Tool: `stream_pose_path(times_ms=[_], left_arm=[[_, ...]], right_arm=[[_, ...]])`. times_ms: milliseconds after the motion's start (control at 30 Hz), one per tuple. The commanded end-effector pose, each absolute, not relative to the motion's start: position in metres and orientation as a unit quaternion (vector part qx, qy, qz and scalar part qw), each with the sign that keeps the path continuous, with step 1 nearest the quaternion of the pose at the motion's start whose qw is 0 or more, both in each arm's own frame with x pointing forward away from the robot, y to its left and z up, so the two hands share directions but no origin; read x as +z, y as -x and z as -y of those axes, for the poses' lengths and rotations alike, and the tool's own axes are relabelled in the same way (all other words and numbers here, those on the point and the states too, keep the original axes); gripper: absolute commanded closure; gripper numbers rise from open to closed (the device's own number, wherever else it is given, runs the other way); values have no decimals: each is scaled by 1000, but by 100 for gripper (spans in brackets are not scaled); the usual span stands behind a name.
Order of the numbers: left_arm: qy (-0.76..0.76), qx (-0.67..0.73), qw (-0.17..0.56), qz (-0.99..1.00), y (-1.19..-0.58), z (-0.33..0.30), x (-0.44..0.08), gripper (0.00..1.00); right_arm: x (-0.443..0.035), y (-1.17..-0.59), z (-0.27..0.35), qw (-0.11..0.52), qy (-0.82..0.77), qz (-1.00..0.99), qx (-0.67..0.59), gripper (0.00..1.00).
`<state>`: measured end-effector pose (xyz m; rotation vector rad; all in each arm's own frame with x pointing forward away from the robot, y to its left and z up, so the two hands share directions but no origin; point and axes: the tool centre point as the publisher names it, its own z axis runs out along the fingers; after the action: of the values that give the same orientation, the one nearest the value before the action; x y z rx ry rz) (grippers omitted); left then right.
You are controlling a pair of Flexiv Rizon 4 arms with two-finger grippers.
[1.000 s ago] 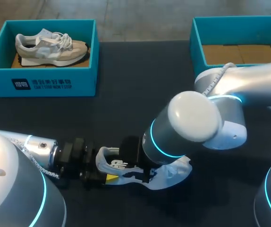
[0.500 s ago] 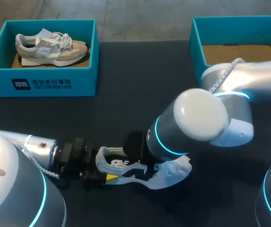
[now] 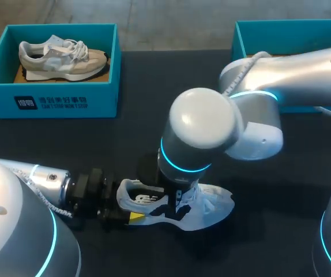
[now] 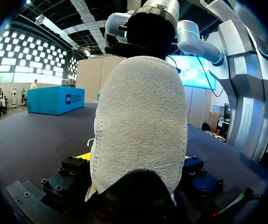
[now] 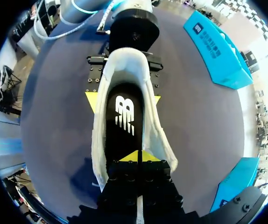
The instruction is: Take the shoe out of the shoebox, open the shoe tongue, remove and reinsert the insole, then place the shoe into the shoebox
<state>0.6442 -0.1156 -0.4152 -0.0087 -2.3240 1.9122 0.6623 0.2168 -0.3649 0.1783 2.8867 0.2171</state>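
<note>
Holds the shoe [image 3: 211, 208] sole-down on the counter [image 3: 154, 138], heel clamped both sides in the left hand [image 5: 123, 99]. Poises the right hand [image 5: 138, 156], tips pinched narrow, over the insole [image 5: 124, 119] (thin, floppy, light). Likely best lifted by its heel edge, without crushing the soft upper.

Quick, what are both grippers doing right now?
Left gripper: closed on the heel of the shoe.
Right gripper: closed, tips at the insole; whether it grips it cannot be told.

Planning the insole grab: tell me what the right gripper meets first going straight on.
The black insole inside the shoe; the right gripper points down into its opening, though the gap is unclear.
</note>
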Motion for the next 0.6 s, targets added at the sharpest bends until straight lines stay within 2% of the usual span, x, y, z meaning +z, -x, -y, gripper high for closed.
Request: stream_pose_path(times_ms=[33, 600], left_arm=[[2, 634, 65, 771, -645, 115, -416, 100], [2, 634, 65, 771, -645, 115, -416, 100]], right_arm=[[-379, -661, -228, 122, -69, -989, 49, 100], [-393, -657, -219, 127, -89, -988, 18, 100]])
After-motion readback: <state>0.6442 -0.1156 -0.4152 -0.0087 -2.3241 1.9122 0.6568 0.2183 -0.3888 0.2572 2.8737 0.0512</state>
